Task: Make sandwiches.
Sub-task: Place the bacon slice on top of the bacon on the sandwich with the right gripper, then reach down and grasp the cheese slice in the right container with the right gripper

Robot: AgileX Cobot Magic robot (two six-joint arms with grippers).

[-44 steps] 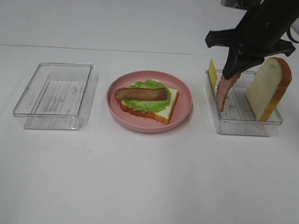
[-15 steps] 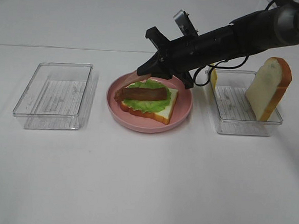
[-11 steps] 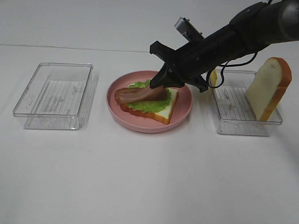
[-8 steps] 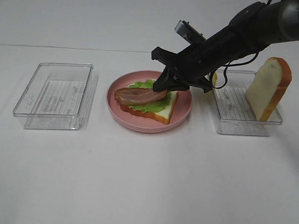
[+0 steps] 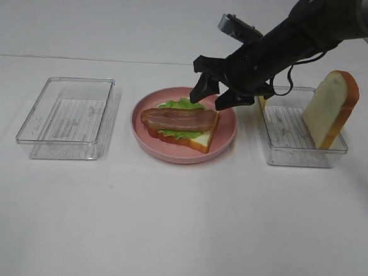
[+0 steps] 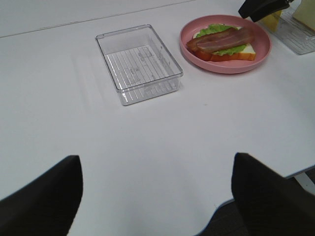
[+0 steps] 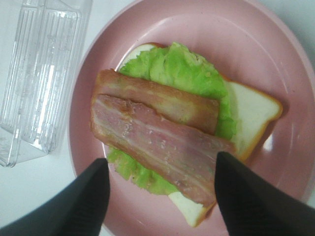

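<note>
One open sandwich lies on a pink plate [image 5: 170,156]: a white bread slice [image 7: 251,110], frilly green lettuce [image 7: 182,66], a brown bacon strip [image 7: 162,96] and a pink ham slice [image 5: 179,119] lying on top, partly over the bacon. My right gripper [image 5: 216,95] is open and empty, just above the plate's back right part, clear of the ham [image 7: 162,142]. A second bread slice [image 5: 330,110] leans upright in the right clear container [image 5: 296,155], with a yellow cheese square [image 5: 261,96] at its left end. My left gripper [image 6: 156,162] is open and empty, far from the plate [image 6: 226,66].
An empty clear container [image 5: 68,117] stands left of the plate; it also shows in the left wrist view [image 6: 140,61] and the right wrist view [image 7: 39,73]. The white table [image 5: 178,226] runs to the front. The left arm is out of the exterior view.
My right gripper carried the ham from the right container to the plate, laid it over the bacon, opened and lifted a little toward the back right.
</note>
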